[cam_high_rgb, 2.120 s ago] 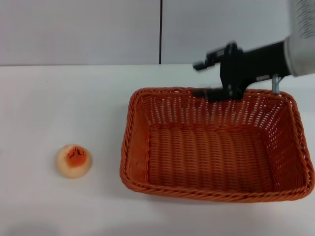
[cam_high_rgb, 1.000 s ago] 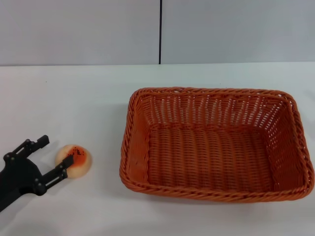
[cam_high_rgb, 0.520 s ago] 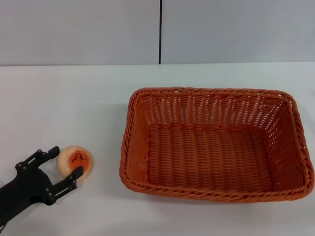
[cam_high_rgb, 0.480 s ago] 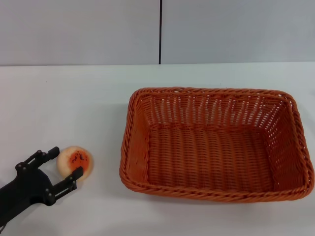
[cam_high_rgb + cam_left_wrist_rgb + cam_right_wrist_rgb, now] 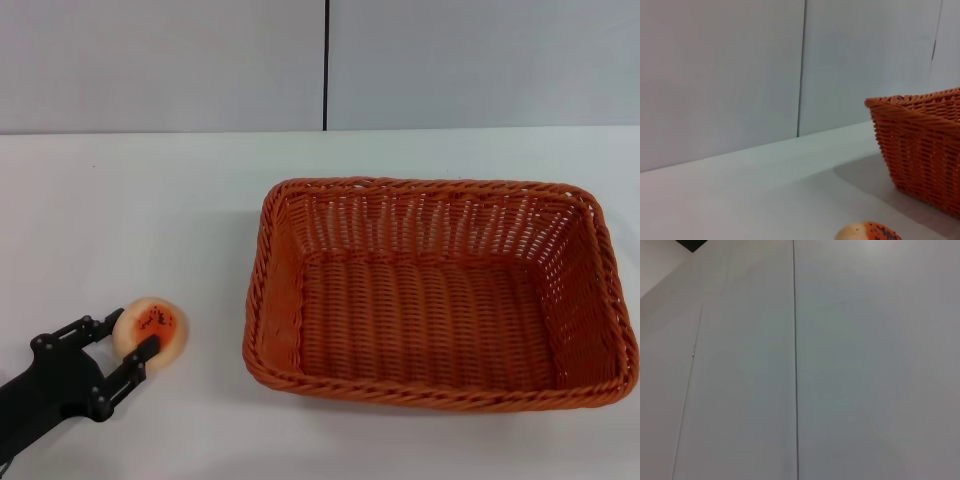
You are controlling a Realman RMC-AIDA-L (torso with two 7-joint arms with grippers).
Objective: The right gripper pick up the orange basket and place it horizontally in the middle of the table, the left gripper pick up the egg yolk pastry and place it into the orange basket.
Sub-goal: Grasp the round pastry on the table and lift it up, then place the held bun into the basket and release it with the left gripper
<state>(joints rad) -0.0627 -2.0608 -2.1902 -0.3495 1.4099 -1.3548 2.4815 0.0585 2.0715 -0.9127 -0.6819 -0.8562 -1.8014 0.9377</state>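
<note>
Black left hand (image 5: 127, 340) part open around pastry (image 5: 152, 326) – basket (image 5: 920, 145) beside (wrist view).

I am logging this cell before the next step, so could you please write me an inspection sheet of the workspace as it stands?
Surface: white table, flat, no marks seen.
Job's things: orange basket lies lengthwise across the table's middle-right, empty; egg yolk pastry sits to its left, apart from it.
Clutter: nothing seen.
Grippers: left gripper at the near left, one finger on each side of the pastry, still part open. Right gripper not in view; its wrist camera shows only wall.
Cables: nothing seen.
Surroundings: pale grey wall panels with a vertical seam behind the table.
</note>
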